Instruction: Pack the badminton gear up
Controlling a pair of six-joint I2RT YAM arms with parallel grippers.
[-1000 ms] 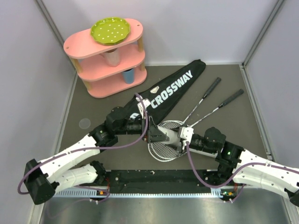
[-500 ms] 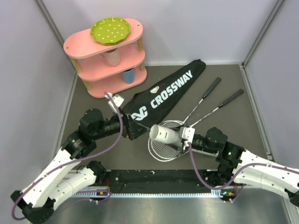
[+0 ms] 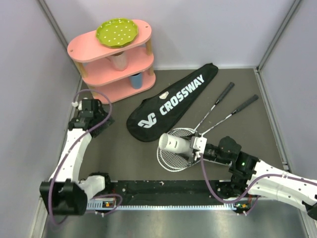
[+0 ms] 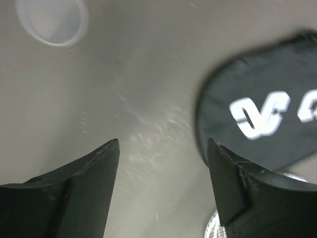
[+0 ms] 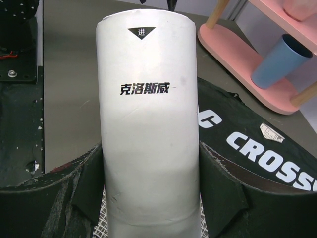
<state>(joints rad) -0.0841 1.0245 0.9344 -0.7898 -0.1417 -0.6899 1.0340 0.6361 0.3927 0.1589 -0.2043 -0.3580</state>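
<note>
My right gripper is shut on the long white tube and holds it tilted over the two silver racket heads, open end to the left. In the right wrist view the tube fills the gap between my fingers. The black racket handles point to the back right. The black CROSSWAY bag lies flat behind the rackets. My left gripper is open and empty at the far left, above bare table, with the bag's end to its right. No shuttlecock shows.
The pink three-tier shelf stands at the back left with the green dotted plate on top and a blue cup on the lowest tier. A clear round lid lies on the table near my left gripper. Walls close in on both sides.
My left arm has drawn back from the tube's open end and swung far left toward the shelf, its gripper open. The right gripper and the tube have stayed put.
</note>
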